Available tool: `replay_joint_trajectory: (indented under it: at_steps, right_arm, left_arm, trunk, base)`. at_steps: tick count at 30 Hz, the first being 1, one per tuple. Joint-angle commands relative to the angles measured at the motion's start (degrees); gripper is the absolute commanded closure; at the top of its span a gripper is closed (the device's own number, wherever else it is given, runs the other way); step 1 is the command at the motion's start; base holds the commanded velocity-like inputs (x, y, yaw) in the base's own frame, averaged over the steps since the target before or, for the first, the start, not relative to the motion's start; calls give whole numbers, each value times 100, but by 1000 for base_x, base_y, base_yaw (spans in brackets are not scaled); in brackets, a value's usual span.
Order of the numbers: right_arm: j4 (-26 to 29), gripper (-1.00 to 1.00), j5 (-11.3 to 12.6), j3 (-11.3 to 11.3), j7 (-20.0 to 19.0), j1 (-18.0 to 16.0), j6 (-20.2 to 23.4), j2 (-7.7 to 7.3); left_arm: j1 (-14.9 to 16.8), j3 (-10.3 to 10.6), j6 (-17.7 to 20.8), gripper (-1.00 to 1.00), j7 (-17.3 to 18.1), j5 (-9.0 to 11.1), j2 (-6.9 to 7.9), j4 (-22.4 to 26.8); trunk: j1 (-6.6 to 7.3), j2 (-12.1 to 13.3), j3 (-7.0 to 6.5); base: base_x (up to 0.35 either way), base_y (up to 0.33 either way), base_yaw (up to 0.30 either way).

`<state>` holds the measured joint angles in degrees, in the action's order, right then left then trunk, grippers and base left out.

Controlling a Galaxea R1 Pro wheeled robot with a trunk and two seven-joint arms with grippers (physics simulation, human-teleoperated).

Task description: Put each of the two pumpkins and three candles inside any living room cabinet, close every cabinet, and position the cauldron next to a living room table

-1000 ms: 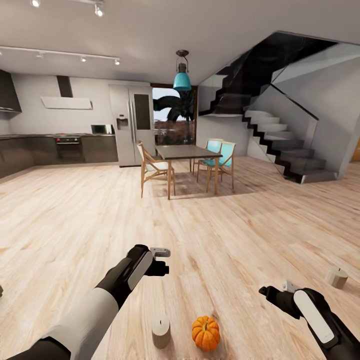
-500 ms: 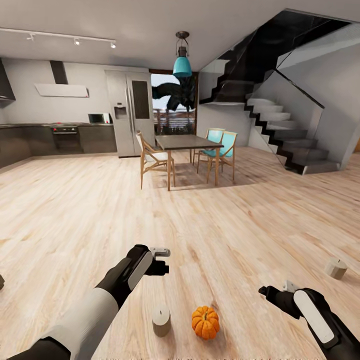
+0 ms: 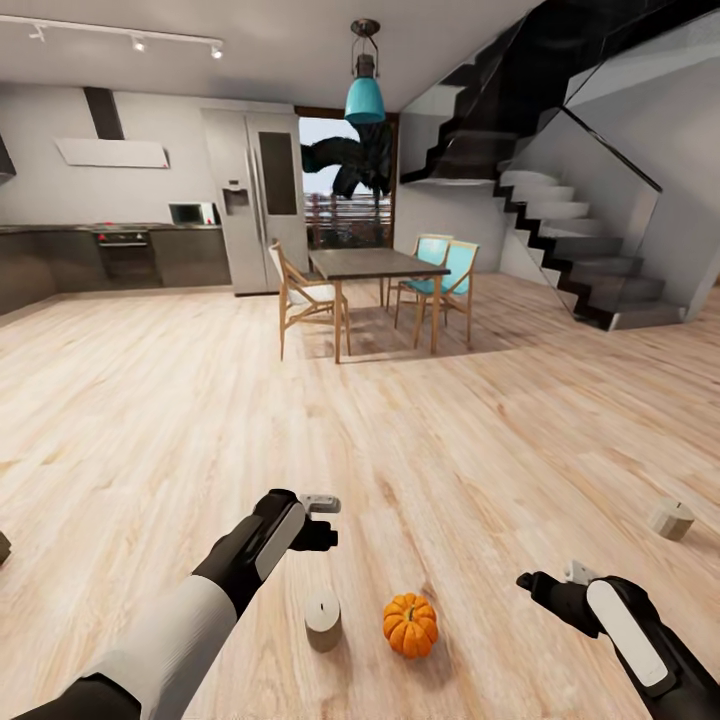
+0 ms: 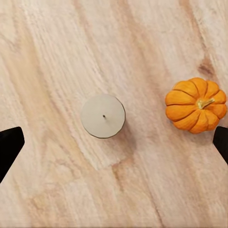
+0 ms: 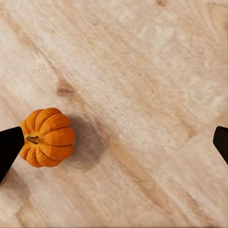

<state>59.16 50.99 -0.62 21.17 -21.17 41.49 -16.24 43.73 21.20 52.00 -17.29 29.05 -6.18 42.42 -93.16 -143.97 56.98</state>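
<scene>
No legible writing or labels. Left gripper [image 3: 322, 520] and right gripper [image 3: 548, 583] both hang above the wooden floor [image 3: 480, 420], jaws spread wide, holding nothing. A candle [image 3: 322, 621] stands just beside a pumpkin [image 3: 410, 625] between them; a second candle [image 3: 672, 519] stands well apart, rightward.

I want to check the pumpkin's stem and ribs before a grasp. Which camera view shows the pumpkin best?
The left wrist view: the pumpkin is seen whole from above, stem and ribs clear, beside the candle. The right wrist view has it partly behind a fingertip. The head view shows it small on the floor.
</scene>
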Motion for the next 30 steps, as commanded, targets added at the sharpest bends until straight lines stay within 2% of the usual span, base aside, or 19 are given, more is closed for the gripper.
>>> replay_joint_trajectory:
  at_steps: [1, 9, 11, 12, 13, 18, 21, 30]
  right_arm:
    - [8, -100, 60, -7, 54, -3, 8, -3]
    - [120, -100, 56, -14, 48, -2, 8, -6]
    - [433, -100, 63, -11, 43, 20, 8, -5]
    - [845, -100, 65, -8, 39, 190, 8, -4]
    - [1421, -100, 66, 2, 37, 501, 5, -4]
    - [2701, -100, 85, 44, 14, 1389, -37, -1]
    - [3012, -100, 99, 45, -6, 1665, -95, -2]
    - [3155, -100, 120, 45, -9, 1793, -122, -2]
  left_arm:
    - [4, 15, 12, -100, -56, 62, 2, 5]
    - [4, 15, 12, -100, -63, 66, 3, 8]
    - [4, 15, 12, -100, -64, 66, 3, 10]
    - [4, 15, 12, -100, -64, 66, 3, 9]
    - [4, 15, 12, -100, -64, 66, 3, 10]
    - [4, 15, 12, -100, -63, 68, 9, 8]
    - [4, 12, 12, -100, -63, 71, 16, 7]
    - [-2, 7, -39, -100, -96, 75, 34, 12]
  trunk:
    - [-1, -5, 29]
    - [-22, -15, 206]
    - [-27, -18, 250]
    - [-29, -19, 272]
    - [-32, -21, 295]
    - [-45, -27, 405]
    - [-53, -31, 472]
    - [-76, -43, 671]
  base:
    - [0, 0, 0]
    - [0, 0, 0]
    - [0, 0, 0]
    - [0, 0, 0]
    - [0, 0, 0]
    - [0, 0, 0]
    - [0, 0, 0]
    - [0, 0, 0]
